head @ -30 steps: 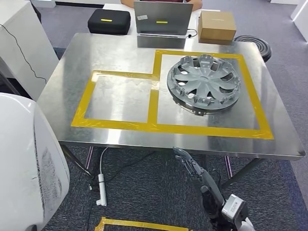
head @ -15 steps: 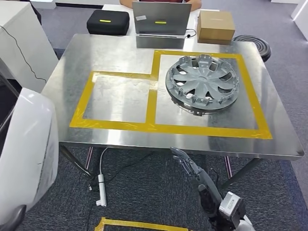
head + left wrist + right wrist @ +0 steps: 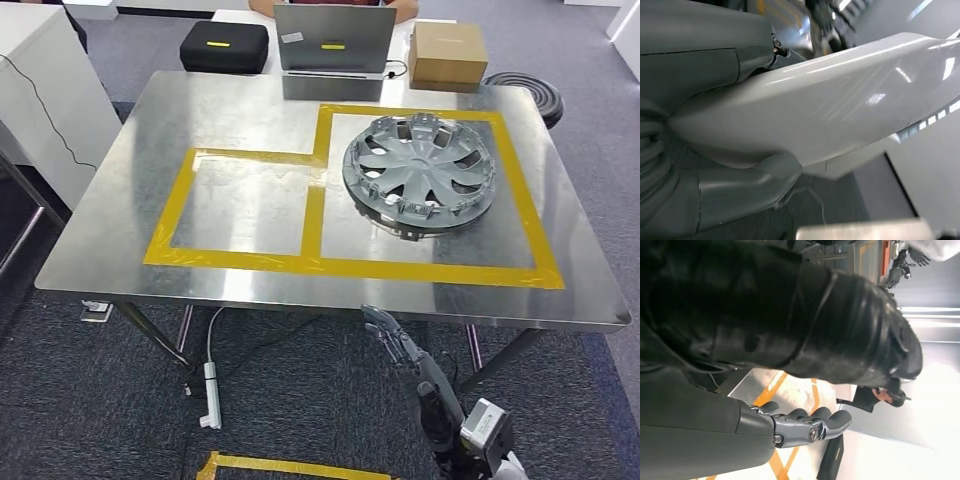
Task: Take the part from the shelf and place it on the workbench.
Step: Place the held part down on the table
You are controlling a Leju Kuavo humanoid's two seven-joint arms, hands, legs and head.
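Left hand: the left wrist view shows the left hand (image 3: 715,165) gripping a glossy white part (image 3: 836,100), its thick grey thumb under the panel's edge and the grey cover above it.
White part: a long curved panel running away from the left hand; whether it touches anything else cannot be told.
Right hand: the right hand (image 3: 396,340) hangs below the near edge of the tabletop (image 3: 249,120), its fingers (image 3: 810,425) straight, close side by side and holding nothing.
Tabletop: 1 bare metal sheet ahead of and above the right hand, marked with yellow tape (image 3: 313,215) into 2 joined rectangles.
Hubcap: 1 silver hubcap (image 3: 419,172) lies flat in the larger taped rectangle, well ahead of the right hand.
Far edge: 1 black case (image 3: 224,46), 1 grey laptop (image 3: 334,42) and 1 brown cardboard box (image 3: 447,53) stand in a row beyond the tabletop, well apart from both hands.
Stool: 1 black round stool (image 3: 540,95) sits beside the tabletop's far right corner.
Floor: 1 white power strip (image 3: 210,395) with its cable lies on the grey carpet under the tabletop, left of the right hand; 1 strip of yellow floor tape (image 3: 287,466) lies nearer the robot.
Cabinet: 1 white cabinet (image 3: 45,100) stands off the tabletop's left side.
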